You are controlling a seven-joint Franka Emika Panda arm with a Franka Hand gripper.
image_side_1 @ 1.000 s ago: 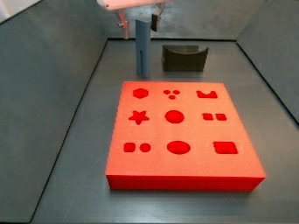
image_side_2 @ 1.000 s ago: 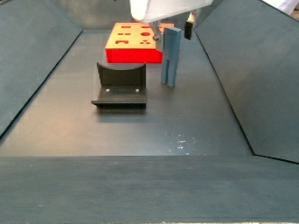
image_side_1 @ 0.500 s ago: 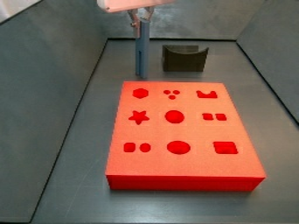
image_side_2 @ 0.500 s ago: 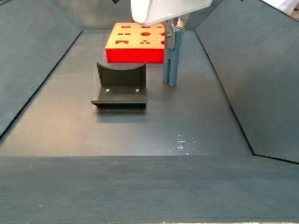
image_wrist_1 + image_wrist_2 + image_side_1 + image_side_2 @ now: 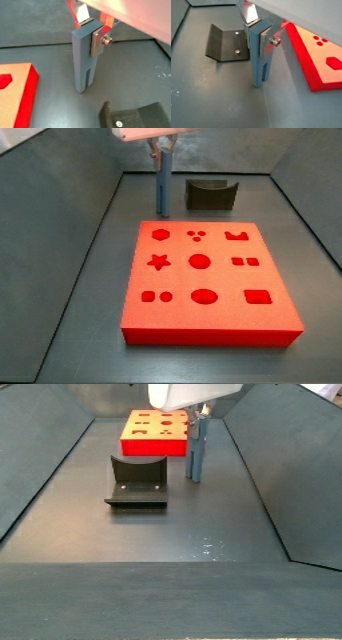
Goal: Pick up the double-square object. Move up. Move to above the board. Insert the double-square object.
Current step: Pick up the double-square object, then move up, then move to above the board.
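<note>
1. Light even, soft, fairly bright in all views; seems to come from above, no hard shadows.
2. Board (image 5: 211, 276) glows saturated red-orange in a side view, cutouts low contrast, top face near blown out.
3. Desk (image 5: 160, 534) grey w/ faint sheen; small white scuff marks nearer the camera.
4. Wrist views: pincer (image 5: 92, 21) sits at frame edge, housing pink-white, overexposed, blurry; silver fingers (image 5: 265, 40) catch highlights.
5. Double-square object (image 5: 83, 60) sharp, casts only a weak shadow at its foot.
6. All frames low-res, slightly soft, esp. the far end in both side views.
</note>
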